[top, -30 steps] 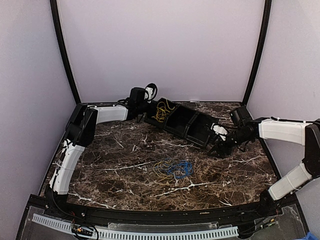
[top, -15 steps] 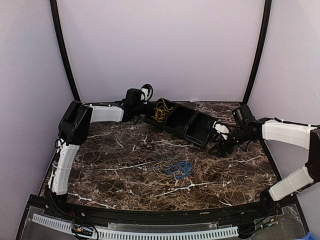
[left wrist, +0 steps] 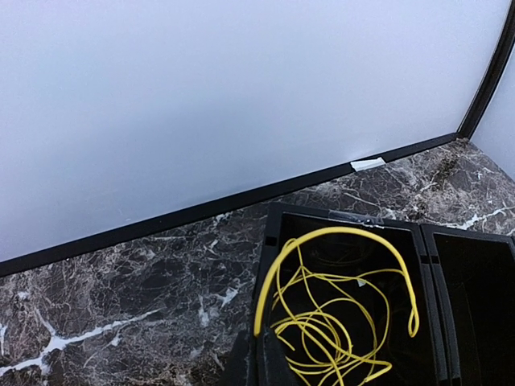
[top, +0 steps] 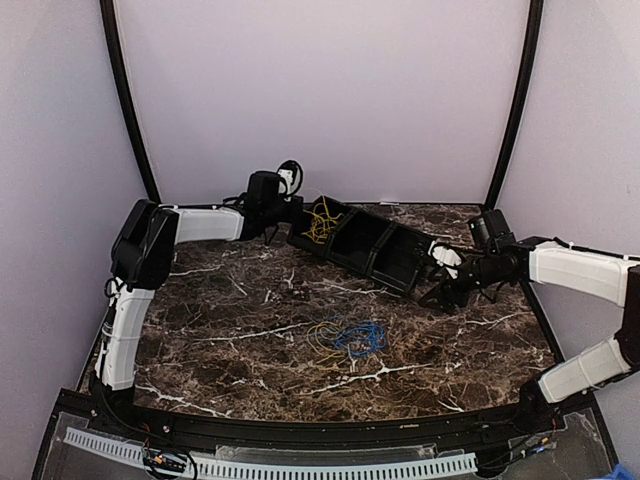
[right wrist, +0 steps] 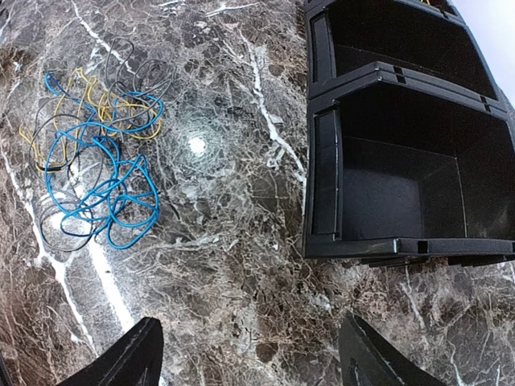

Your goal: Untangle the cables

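Can't spot fingers of left gripper on its own cam; shut though. Seeing right gripper spread wide, yellow cable in bin cropped.

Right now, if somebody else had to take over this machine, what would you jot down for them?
Left hand: shut, at the far-left end of the black tray; grip unclear.
Right hand: open, empty, over the table by the tray's other end.
Done: one yellow cable lies in the tray's end compartment.
Left: a tangle of blue, yellow and grey wires lies on the table, untouched by either hand.
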Tool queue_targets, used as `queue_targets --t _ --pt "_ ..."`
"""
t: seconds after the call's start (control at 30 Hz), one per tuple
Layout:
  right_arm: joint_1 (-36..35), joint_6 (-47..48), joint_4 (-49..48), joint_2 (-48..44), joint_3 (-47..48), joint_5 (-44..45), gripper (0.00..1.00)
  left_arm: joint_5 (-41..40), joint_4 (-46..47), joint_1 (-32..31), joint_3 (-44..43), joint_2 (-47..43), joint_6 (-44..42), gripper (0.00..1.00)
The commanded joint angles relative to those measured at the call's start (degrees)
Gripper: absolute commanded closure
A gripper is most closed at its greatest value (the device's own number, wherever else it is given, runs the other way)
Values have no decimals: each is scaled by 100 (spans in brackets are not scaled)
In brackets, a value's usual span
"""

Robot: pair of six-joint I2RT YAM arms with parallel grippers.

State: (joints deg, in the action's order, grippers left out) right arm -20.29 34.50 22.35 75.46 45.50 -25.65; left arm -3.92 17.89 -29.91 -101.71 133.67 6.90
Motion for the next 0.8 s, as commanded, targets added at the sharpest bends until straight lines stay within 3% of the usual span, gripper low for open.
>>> queue_targets --t 0.0,0.27,0.47,0.57,0.77 --pt "19 68 -138 -113 -76 16 23 -36 -215 -66 -312 -133 -236 98" --pt "19 96 -90 -36 -54 20 23 128 -323 -154 -429 115 -405 93" --pt "21 92 -86 -3 -41 27 23 178 -785 -182 -652 92 -428 70" --pt "17 96 -80 2 -32 25 23 206 -1127 -182 -597 -70 -415 66" --pt "18 84 -63 2 -9 -5 23 226 -820 -261 1130 -1469 -327 59"
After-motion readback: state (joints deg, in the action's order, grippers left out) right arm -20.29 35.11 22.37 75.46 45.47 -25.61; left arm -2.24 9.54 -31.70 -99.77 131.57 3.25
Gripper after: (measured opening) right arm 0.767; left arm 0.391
